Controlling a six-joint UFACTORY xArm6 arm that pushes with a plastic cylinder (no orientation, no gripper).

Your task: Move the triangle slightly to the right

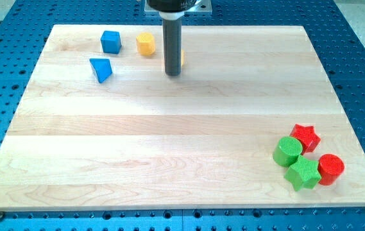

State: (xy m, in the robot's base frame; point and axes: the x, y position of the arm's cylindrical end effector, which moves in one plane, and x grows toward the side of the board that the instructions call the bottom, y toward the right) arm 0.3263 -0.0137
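The blue triangle [101, 69] lies near the view's top left of the wooden board [169, 141]. My tip [173, 74] stands on the board well to the right of the triangle, apart from it. A yellow block [181, 58] is mostly hidden behind the rod, only a sliver showing at its right side. A blue cube [111, 42] sits just above the triangle, and a yellow hexagon-like block [145, 44] is to the cube's right.
At the view's bottom right is a cluster: a red star [305, 136], a green cylinder [288, 151], a green block [303, 173] and a red cylinder [330, 169]. The board rests on a blue perforated table [355, 38].
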